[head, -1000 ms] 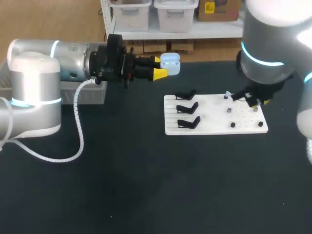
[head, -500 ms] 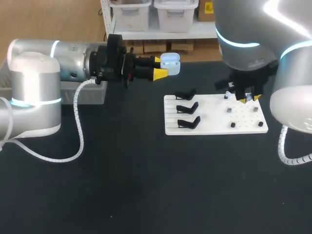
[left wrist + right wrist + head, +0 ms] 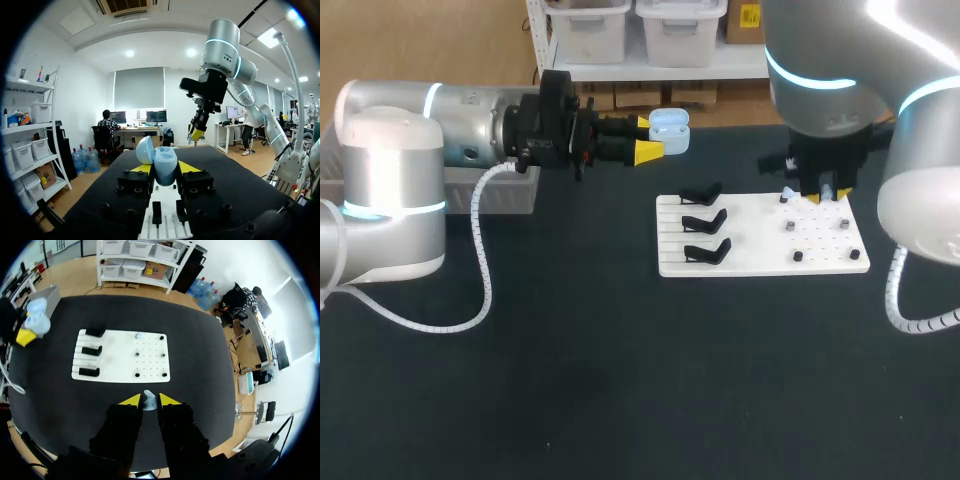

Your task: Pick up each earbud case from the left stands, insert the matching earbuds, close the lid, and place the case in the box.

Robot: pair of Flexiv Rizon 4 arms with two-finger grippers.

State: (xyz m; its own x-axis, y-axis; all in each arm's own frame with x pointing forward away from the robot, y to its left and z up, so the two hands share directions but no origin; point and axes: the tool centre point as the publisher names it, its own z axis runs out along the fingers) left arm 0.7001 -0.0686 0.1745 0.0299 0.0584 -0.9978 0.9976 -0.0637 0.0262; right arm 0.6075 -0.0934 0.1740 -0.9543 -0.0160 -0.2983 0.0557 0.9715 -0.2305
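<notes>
Holding the earbud case (image 3: 669, 130) out level above the far side of the counter (image 3: 620, 380), the left pincer (image 3: 646, 141) clamps the pale blue shell from both sides between its yellow tips. In the left wrist view the case (image 3: 165, 175) sits squarely between the fingers with its lid swung up and back. That pose reads as deliberate: the open well faces outward where the other arm can reach it, and the firm side grip leaves the hinge and opening free.

The right pincer (image 3: 828, 192) hangs tip-down over the far edge of the white board (image 3: 760, 255), narrowed onto a small pale earbud (image 3: 148, 399) pinched between its tips. It hovers above the peg field rather than the three black stands (image 3: 705, 222) on the board's left half. Carrying the bud upright should suit a straight drop into the case.

The case lies well apart from the right pincer, off toward the left arm and beyond the board. The next move, I judge, calls for bringing the bud across to that open well. The lid is not yet closed, and the grey box (image 3: 510, 192) lies under the left arm.
</notes>
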